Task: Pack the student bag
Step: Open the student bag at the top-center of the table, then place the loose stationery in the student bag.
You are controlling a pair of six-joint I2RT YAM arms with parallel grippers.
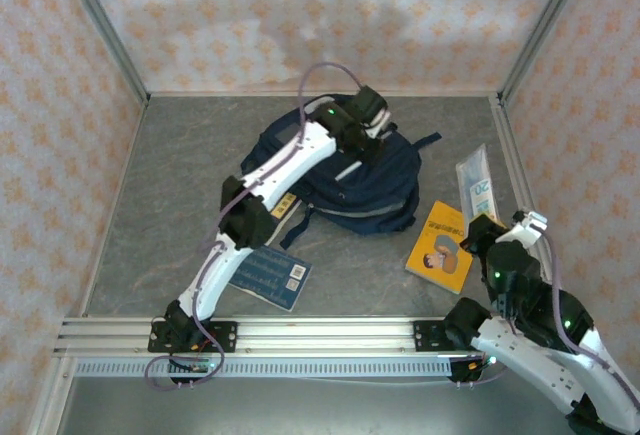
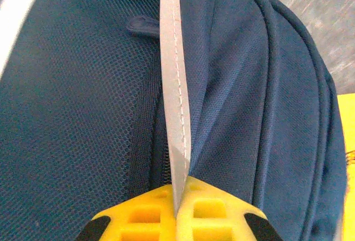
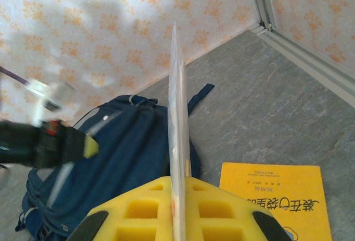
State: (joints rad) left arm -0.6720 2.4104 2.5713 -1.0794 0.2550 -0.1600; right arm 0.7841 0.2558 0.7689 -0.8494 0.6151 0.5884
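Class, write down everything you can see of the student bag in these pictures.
The student bag is a navy-blue fabric backpack with a mesh panel, a pale grey stitched stripe and dark straps trailing out. It lies flat on the grey table, toward the far middle. The left gripper is shut on the stripe, pinching it, with the left arm reaching over the bag.

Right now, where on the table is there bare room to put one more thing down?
The widest bare patch lies between the left wall and the student bag. A smaller one lies between the blue book and the yellow book. The right side is crowded with that book, a clear packet and the right arm.
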